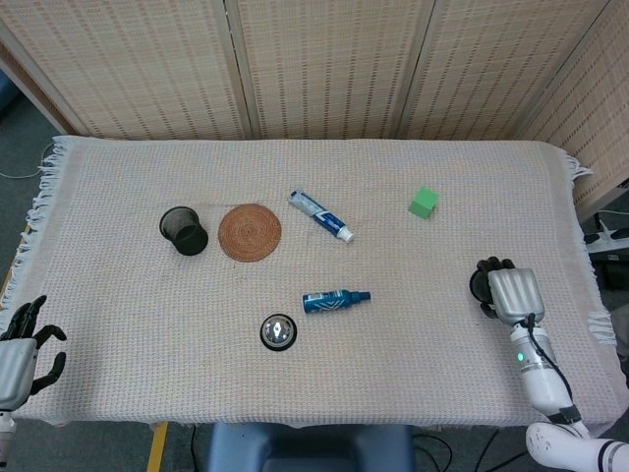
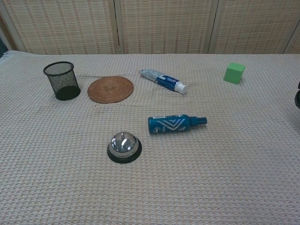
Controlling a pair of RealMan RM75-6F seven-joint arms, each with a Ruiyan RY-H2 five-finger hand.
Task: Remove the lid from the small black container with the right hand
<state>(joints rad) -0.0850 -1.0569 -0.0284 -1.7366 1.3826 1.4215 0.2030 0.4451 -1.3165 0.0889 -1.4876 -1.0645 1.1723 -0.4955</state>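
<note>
My right hand point(image 1: 503, 291) hovers over the table's right side, close to the right edge, with its dark fingers point(image 1: 485, 282) curled under the pale back of the hand. Whether anything sits inside that curl is hidden. The chest view catches only a dark sliver of this hand point(image 2: 298, 98) at its right border. No lidded black container shows on the cloth in either view. A black mesh cup point(image 1: 184, 230) point(image 2: 62, 80) without a lid stands at the left. My left hand point(image 1: 22, 346) hangs off the front left corner, fingers spread, holding nothing.
A woven round coaster point(image 1: 250, 232) lies beside the mesh cup. A toothpaste tube point(image 1: 320, 216), a blue spray bottle point(image 1: 335, 300) and a silver call bell point(image 1: 278, 332) occupy the middle. A green cube point(image 1: 424, 203) sits at the back right. The cloth's fringed edge point(image 1: 596, 295) is just right of my hand.
</note>
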